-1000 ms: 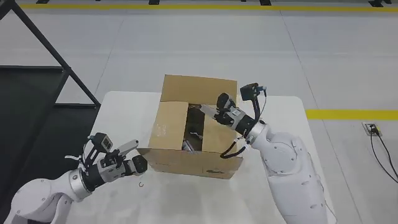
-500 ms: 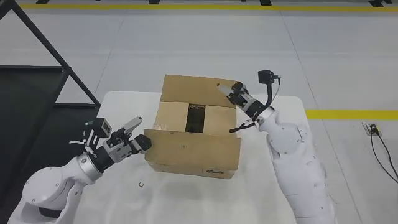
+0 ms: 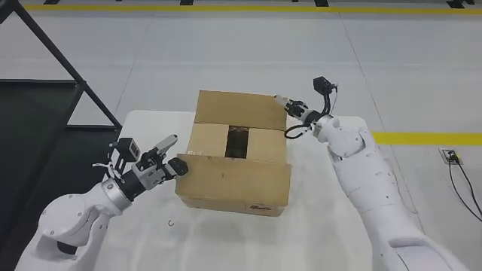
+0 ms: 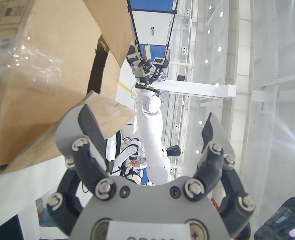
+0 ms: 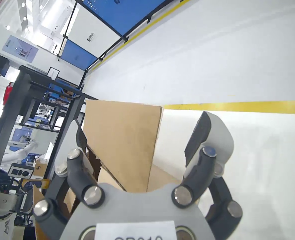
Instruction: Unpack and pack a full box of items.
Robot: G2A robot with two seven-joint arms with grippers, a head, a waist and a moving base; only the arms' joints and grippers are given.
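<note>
Cardboard box (image 3: 233, 188) sits at mid-table (image 3: 324, 218), upright, opening facing up. Its long axis appears to run across the table, side to side. The far flap (image 3: 233, 109) stands raised. The two inner flaps (image 3: 207, 141) are folded in, with a dark slot between them running front to back. Clear film (image 4: 24, 58) clings to one outer wall.

Left gripper (image 3: 173, 156) is at the box's near-left corner, pointing toward it. Jaws are spread wide with nothing between them. In the left wrist view one finger pad (image 4: 91, 128) lies right against a cardboard corner. Contact is likely, but I cannot confirm it.

Right gripper (image 3: 284, 102) is at the far-right top corner of the box. Jaws are spread wide and straddle the side edge of the far flap. In the right wrist view the cardboard stands between the fingers, with one finger just beside it and the other well clear. It is not pinched.

A small dark item (image 3: 172, 222) lies on the table near the box's front-left.
</note>
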